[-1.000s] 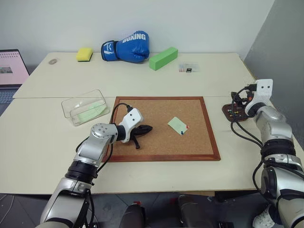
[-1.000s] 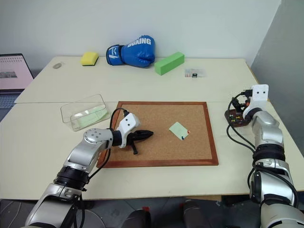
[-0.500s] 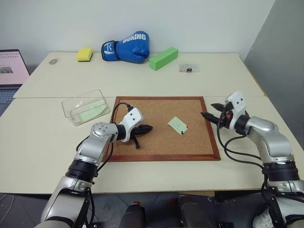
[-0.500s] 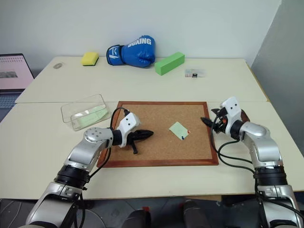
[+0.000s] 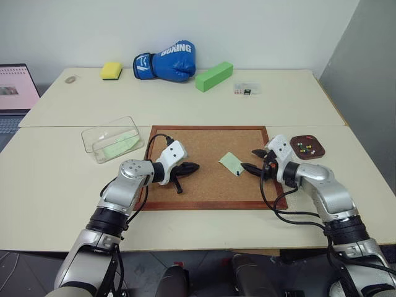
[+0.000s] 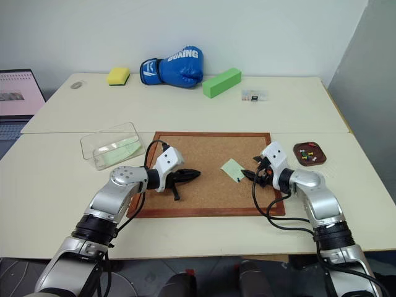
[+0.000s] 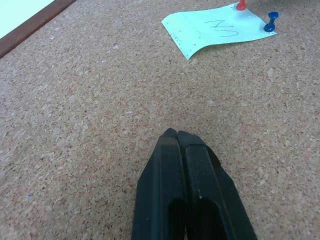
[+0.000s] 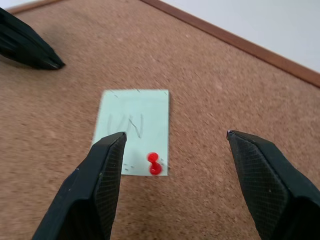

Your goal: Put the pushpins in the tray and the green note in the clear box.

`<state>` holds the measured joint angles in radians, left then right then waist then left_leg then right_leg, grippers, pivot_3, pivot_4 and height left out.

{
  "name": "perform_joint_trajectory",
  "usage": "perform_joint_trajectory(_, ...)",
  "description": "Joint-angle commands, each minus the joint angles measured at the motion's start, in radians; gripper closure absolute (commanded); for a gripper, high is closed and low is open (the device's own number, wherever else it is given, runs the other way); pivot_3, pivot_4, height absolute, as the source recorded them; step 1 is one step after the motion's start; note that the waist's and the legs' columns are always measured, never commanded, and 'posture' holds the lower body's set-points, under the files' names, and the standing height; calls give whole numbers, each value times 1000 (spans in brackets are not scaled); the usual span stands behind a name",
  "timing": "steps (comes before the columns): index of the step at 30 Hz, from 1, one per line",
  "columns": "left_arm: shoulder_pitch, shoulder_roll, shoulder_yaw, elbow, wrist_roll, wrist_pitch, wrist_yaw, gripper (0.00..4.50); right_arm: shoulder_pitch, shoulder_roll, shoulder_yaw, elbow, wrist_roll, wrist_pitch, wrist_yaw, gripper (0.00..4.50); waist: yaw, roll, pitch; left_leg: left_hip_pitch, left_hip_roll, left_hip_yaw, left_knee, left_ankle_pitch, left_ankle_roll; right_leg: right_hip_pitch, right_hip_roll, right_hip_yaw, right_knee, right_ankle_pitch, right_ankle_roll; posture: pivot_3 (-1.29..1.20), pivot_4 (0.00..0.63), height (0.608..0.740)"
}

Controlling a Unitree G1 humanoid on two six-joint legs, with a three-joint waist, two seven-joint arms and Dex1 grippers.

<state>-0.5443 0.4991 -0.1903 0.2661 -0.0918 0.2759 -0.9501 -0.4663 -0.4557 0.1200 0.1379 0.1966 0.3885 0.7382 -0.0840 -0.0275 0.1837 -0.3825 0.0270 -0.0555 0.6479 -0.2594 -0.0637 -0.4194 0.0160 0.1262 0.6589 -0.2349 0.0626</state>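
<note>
The pale green note [image 5: 230, 163] lies on the cork board [image 5: 204, 185], held by a red pushpin [image 8: 155, 164]; a blue pushpin [image 7: 270, 22] stands at its corner. My right gripper [image 5: 249, 159] is open just to the right of the note, low over the board, with the red pin between its fingertips' lines. My left gripper [image 5: 189, 167] rests shut and empty on the cork, left of the note. The dark brown tray [image 5: 307, 147] to the right of the board holds several pins. The clear box [image 5: 111, 139] left of the board has a green slip inside.
Along the table's far side sit a yellow sponge [image 5: 111, 70], a blue boxing glove [image 5: 166, 62], a bright green foam block [image 5: 213, 75] and a small clear packet [image 5: 245, 89]. A laptop [image 5: 15, 86] stands at the far left.
My right arm has swung left and down from over the tray to the note on the cork board, uncovering the tray. The left arm has stayed still.
</note>
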Motion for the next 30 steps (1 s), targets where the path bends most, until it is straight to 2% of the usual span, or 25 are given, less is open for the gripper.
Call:
perform_joint_trajectory(1,11,5,-11,-2,16,8,1,4500,-20,17,10,15,-22,-49,5,1094,0,0,0,0,0,0,0,0,0,0,0,0,0,0,0,0,150,740)
perform_joint_trajectory(3,13,6,-10,-4,16,10,2,4500,-19,22,15,32,-32,-61,9,1094,0,0,0,0,0,0,0,0,0,0,0,0,0,0,0,0,150,740)
perform_joint_trajectory(6,16,8,-9,-8,15,12,3,4500,-19,28,20,48,-41,-78,10,1514,0,0,0,0,0,0,0,0,0,0,0,0,0,0,0,0,150,740)
perform_joint_trajectory(11,21,12,-8,-15,15,16,4,4500,-28,45,16,62,-43,-88,8,2700,-1,0,0,0,0,0,0,0,0,0,0,0,0,0,0,0,150,740)
perform_joint_trajectory(20,18,13,-10,-15,16,18,2,4500,-24,54,7,53,-43,-95,20,4432,-1,0,0,0,0,0,0,0,0,0,0,0,0,0,0,0,150,740)
perform_joint_trajectory(30,21,16,-16,-22,17,27,-6,4500,-42,65,-73,-55,37,-40,0,4432,-1,0,0,0,0,0,0,0,0,0,0,0,0,0,0,0,150,740)
